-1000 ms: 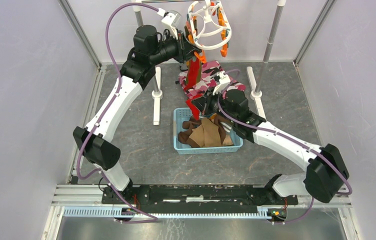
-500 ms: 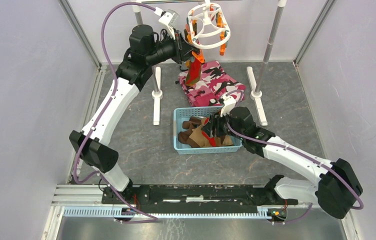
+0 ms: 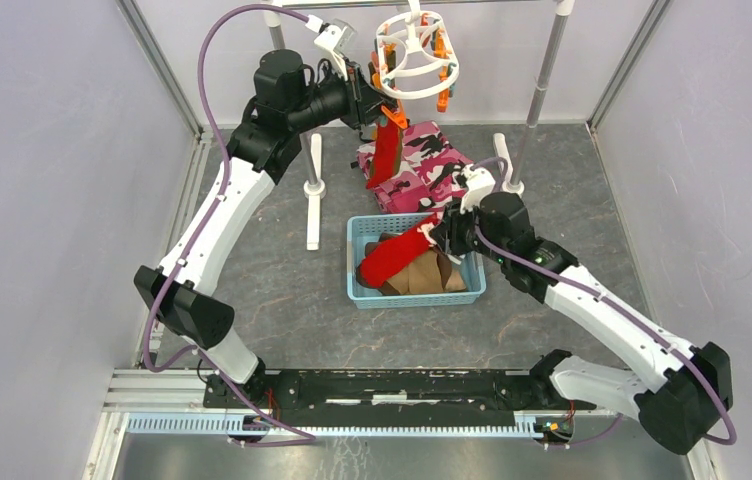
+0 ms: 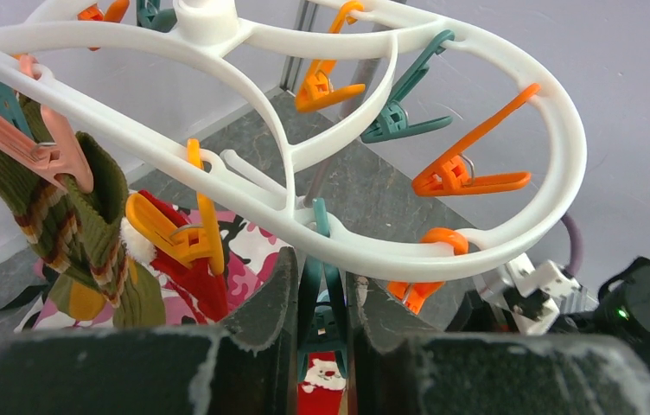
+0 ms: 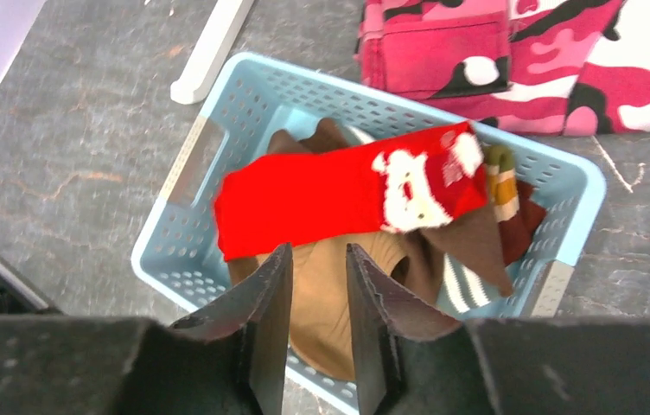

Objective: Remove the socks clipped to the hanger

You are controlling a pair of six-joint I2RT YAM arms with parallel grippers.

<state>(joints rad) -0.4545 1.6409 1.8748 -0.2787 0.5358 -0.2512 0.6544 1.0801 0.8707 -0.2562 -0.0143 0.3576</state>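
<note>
1. The left gripper [image 4: 320, 259] is reaching up to the hanger [image 4: 568, 147], which is hanging from the metal rail stand [image 3: 550, 60] at the far side of the table
2. Its fingers are squeezing a teal clip [image 4: 321, 303] on the near edge of the white frame, with the jaws almost together around it
3. A red Santa sock [image 4: 315, 386] is showing just beneath that clip; beside it a red cuffed sock [image 4: 192, 285] is hanging from an orange clip [image 4: 170, 233], and an olive striped sock [image 4: 88, 225] is hanging from a pink clip [image 4: 36, 151] further left
4. The right gripper [image 5: 315, 259] is hovering above the light blue basket [image 5: 187, 173], its fingers parted by a narrow gap and holding nothing
5. A second red sock [image 5: 330, 199] with a Santa face is lying across the brown socks [image 5: 468, 242] inside the basket
6. The pink camouflage cloth [image 5: 563, 60] is lying just beyond the basket's far rim
</note>
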